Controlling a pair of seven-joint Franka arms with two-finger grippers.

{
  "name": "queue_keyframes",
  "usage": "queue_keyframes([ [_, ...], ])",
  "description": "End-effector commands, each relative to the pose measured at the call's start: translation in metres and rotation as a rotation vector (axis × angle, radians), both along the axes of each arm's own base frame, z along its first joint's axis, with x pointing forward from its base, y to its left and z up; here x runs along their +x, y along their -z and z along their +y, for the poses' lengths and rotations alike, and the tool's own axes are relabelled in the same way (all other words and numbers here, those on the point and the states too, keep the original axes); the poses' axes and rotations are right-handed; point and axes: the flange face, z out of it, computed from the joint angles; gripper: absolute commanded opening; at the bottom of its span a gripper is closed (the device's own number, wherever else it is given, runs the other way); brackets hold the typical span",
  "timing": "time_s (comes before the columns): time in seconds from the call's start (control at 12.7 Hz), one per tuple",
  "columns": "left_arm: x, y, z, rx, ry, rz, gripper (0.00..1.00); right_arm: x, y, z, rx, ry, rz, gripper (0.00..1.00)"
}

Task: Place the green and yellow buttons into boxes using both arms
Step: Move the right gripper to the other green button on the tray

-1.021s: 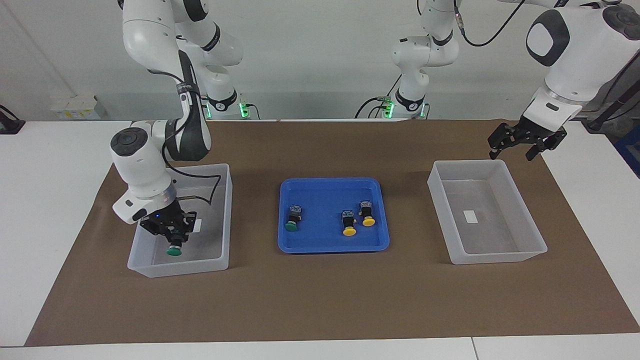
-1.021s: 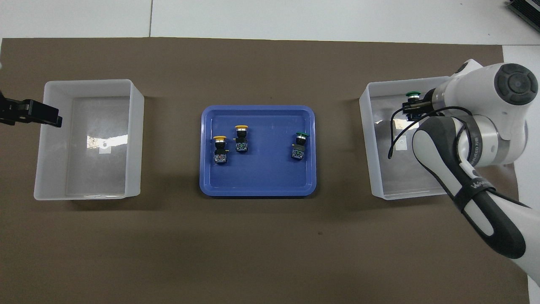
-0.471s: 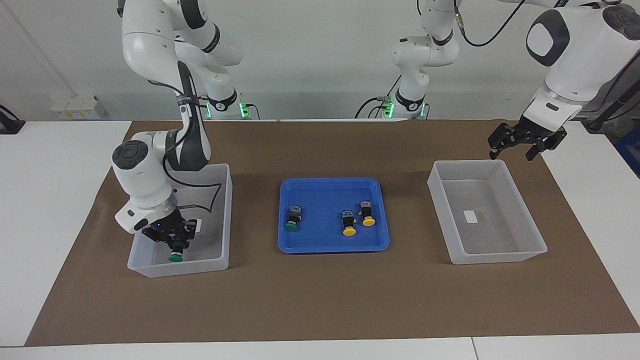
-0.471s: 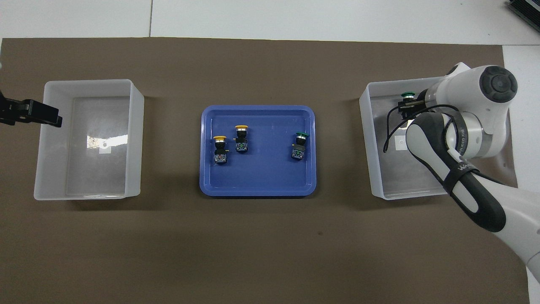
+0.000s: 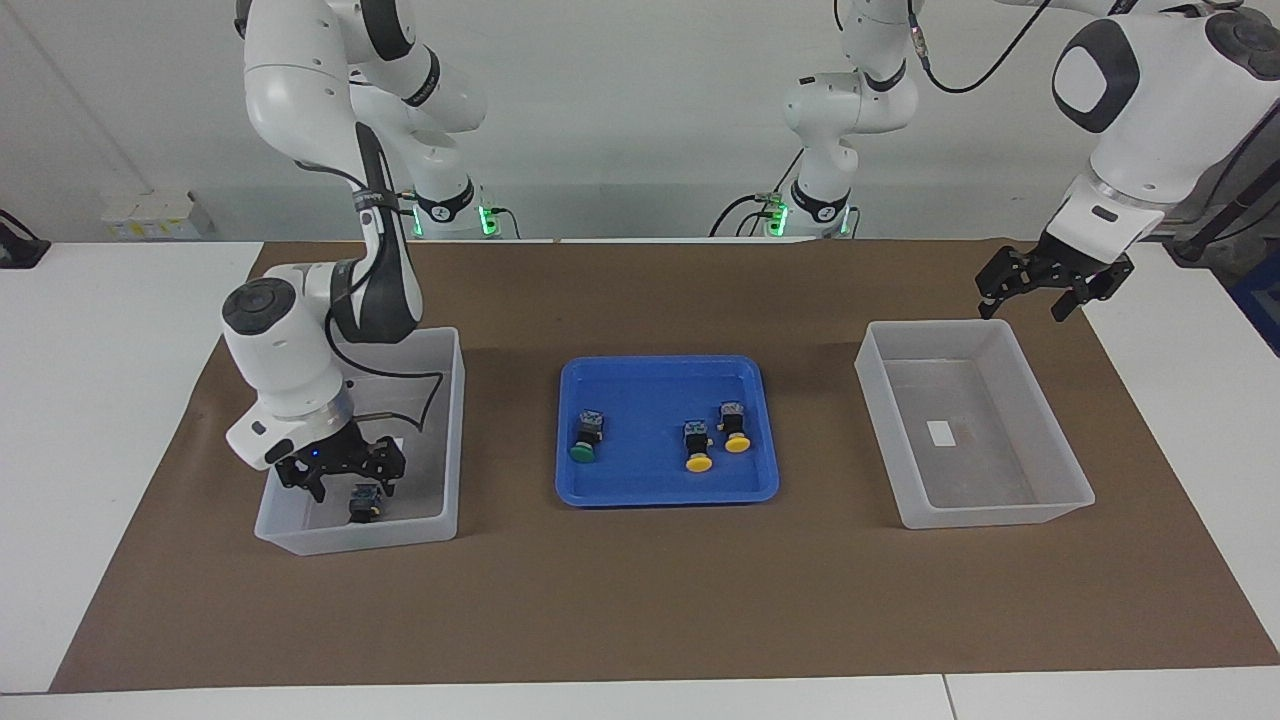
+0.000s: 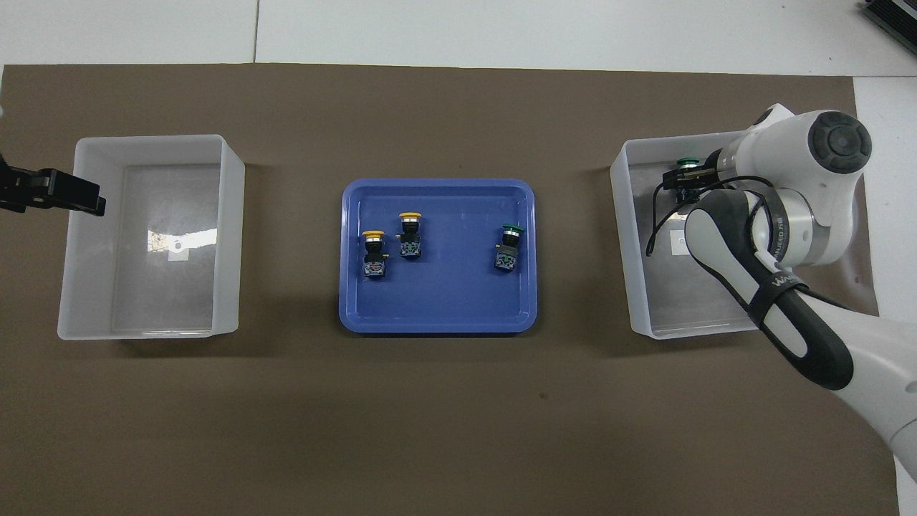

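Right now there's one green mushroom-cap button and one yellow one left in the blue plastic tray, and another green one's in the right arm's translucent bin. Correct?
Not quite: the blue plastic tray holds two yellow mushroom-cap buttons plus the one green mushroom-cap button, as the overhead view shows. The other green button does lie in the right arm's translucent bin.

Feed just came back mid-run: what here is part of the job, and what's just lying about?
Job:
- green button in right-end box
- tray's green button
- two yellow buttons
- empty box
- right gripper, left gripper

Lying about:
- blue tray
- brown mat
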Motion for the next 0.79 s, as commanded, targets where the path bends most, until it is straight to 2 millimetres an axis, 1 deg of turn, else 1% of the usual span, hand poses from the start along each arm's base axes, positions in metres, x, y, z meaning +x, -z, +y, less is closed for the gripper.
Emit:
queue_keyframes([
  [0.0,-0.008,-0.001,0.0,0.012,0.005,-0.006,1.0,-0.026,-0.052,0.038,0.007,0.011,0.023,1.0],
  [0.08,-0.008,-0.001,0.0,0.012,0.005,-0.006,1.0,-0.029,-0.056,0.049,0.014,0.046,0.025,1.0],
  [0.16,-0.008,-0.002,0.0,0.013,0.005,-0.008,1.0,-0.032,-0.055,0.074,0.023,0.066,0.025,1.0],
  [0.31,-0.008,-0.001,0.0,0.013,0.003,-0.006,1.0,-0.034,-0.055,0.109,0.043,0.108,0.006,1.0],
  [0.39,-0.008,-0.001,0.0,0.012,0.005,-0.006,1.0,-0.035,-0.052,0.132,0.046,0.119,-0.015,1.0],
  [0.47,-0.008,-0.001,0.0,0.012,0.005,-0.006,1.0,-0.035,-0.047,0.151,0.064,0.142,-0.03,1.0],
  [0.55,-0.008,-0.001,0.0,0.012,0.005,-0.006,1.0,-0.037,-0.048,0.174,0.077,0.151,-0.038,1.0],
  [0.63,-0.008,-0.002,0.0,0.012,0.005,-0.008,1.0,-0.041,-0.042,0.207,0.09,0.162,-0.037,1.0],
  [0.71,-0.008,-0.001,0.0,0.013,0.005,-0.006,1.0,-0.035,-0.038,0.22,0.083,0.184,-0.058,1.0],
])
